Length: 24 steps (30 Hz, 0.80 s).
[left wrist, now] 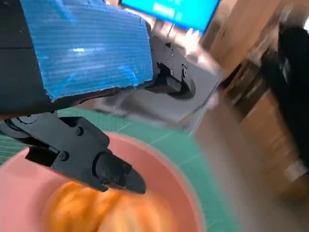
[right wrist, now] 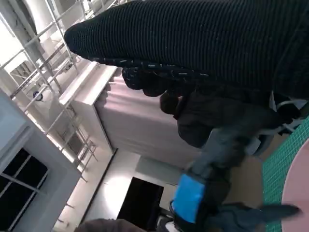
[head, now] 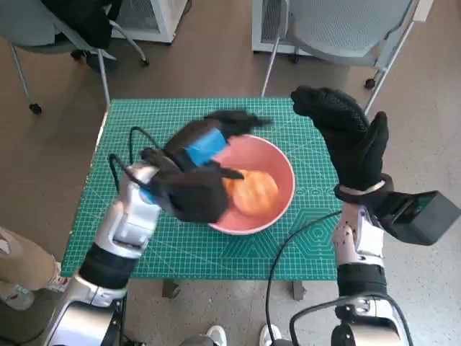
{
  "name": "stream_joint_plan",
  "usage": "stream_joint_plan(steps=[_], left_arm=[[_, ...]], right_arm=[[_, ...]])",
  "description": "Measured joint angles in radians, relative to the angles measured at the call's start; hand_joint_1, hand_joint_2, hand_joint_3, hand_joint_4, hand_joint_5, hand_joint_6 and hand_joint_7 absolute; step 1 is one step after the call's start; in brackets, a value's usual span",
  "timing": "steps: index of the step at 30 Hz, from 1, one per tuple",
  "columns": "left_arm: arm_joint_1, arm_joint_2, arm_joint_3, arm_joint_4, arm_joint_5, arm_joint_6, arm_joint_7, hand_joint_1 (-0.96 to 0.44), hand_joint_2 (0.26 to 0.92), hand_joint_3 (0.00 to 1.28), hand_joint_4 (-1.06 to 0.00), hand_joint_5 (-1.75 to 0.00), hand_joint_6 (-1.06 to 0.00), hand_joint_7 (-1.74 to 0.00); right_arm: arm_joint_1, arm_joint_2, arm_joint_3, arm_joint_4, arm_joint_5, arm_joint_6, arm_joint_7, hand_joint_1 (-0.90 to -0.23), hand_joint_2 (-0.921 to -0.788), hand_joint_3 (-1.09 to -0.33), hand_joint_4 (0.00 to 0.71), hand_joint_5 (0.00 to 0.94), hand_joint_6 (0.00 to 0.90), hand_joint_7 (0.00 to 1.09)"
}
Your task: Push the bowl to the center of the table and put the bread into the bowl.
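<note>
The pink bowl point(head: 285, 167) stands near the middle of the green mat point(head: 144, 238), with the orange-brown bread point(head: 253, 192) lying inside it. My left hand point(head: 196, 164) hovers over the bowl's left rim, blurred, its fingers spread and holding nothing. In the left wrist view its black fingers point(left wrist: 96, 162) hang just above the bread point(left wrist: 104, 212) in the bowl point(left wrist: 166, 176). My right hand point(head: 351, 138) is raised above the table's right edge, fingers apart and empty. The right wrist view shows the glove point(right wrist: 207, 38), the left hand point(right wrist: 200, 195) and a sliver of the bowl point(right wrist: 300, 193).
Grey chairs point(head: 346, 29) stand behind the table on wheeled legs point(head: 32, 108). Black cables point(head: 288, 252) run along both forearms. A person's shoes point(head: 216, 335) show at the table's near edge, and a leg point(head: 18, 267) at the lower left.
</note>
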Motion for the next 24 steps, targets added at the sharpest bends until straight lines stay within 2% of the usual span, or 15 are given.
stream_joint_plan(steps=[5,9,14,18,24], left_arm=[[0.015,-0.044,0.111,0.126,-0.200,-0.147,-0.019,-0.55,0.915,0.07,0.00,0.00,-0.14,-0.01],[0.023,-0.089,0.190,0.163,-0.364,-0.176,-0.074,-0.56,0.920,0.13,0.00,0.00,-0.12,0.00],[0.056,-0.150,0.277,0.127,-0.565,-0.178,-0.137,-0.58,0.921,0.19,0.00,0.00,-0.11,0.00],[0.087,-0.172,0.309,0.081,-0.629,-0.178,-0.151,-0.60,0.921,0.21,0.00,0.00,-0.12,-0.01],[0.128,-0.173,0.325,0.018,-0.645,-0.199,-0.159,-0.60,0.921,0.23,0.00,0.00,-0.14,-0.02]], right_arm=[[0.000,0.000,-0.001,-0.003,0.001,0.000,0.000,-0.674,-0.921,-0.869,0.064,0.003,-0.001,0.25],[-0.001,0.000,0.000,-0.009,0.001,-0.001,0.001,-0.676,-0.921,-0.868,0.065,0.003,-0.001,0.25],[-0.006,0.003,0.003,-0.020,0.001,-0.006,0.004,-0.676,-0.921,-0.865,0.066,0.003,-0.001,0.26],[-0.010,0.006,0.009,-0.026,0.001,-0.015,0.009,-0.676,-0.921,-0.863,0.064,0.002,-0.001,0.26],[-0.014,0.008,0.018,-0.036,0.001,-0.035,0.010,-0.669,-0.921,-0.866,0.058,0.000,-0.001,0.26]])
